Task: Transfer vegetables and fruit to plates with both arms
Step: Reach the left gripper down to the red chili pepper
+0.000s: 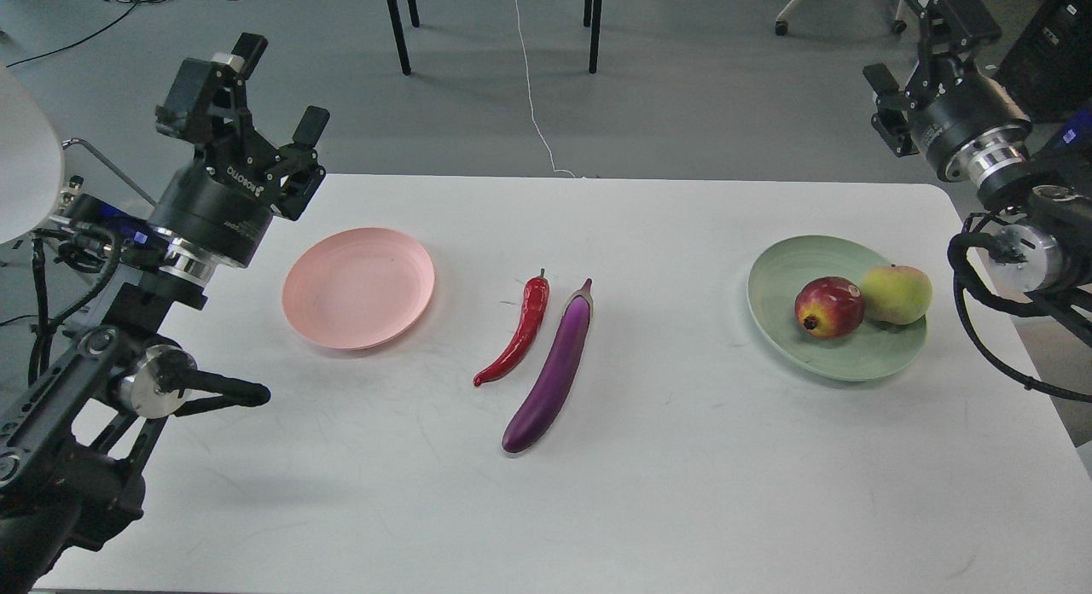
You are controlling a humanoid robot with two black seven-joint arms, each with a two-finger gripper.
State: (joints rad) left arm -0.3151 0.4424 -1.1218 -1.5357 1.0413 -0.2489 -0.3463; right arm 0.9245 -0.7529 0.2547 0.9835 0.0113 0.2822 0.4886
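A red chili pepper (517, 338) and a purple eggplant (551, 372) lie side by side on the white table's middle. The pale pink plate (358, 287) to their left holds nothing. The pale green plate (810, 261) at the right holds a dark-red pomegranate (827, 307) and a yellow-green apple (894, 294), touching each other. My left gripper (277, 90) is open and empty, raised above the table's far left corner. My right gripper (911, 35) is open and empty, raised high beyond the table's far right corner, well clear of the green plate.
The table (682, 457) has rounded corners. Beyond its far edge are black chair legs (397, 26), a white cable (529, 82) on the grey floor and a dark cabinet (1054, 56) at the right. A white chair (21, 167) stands at the left.
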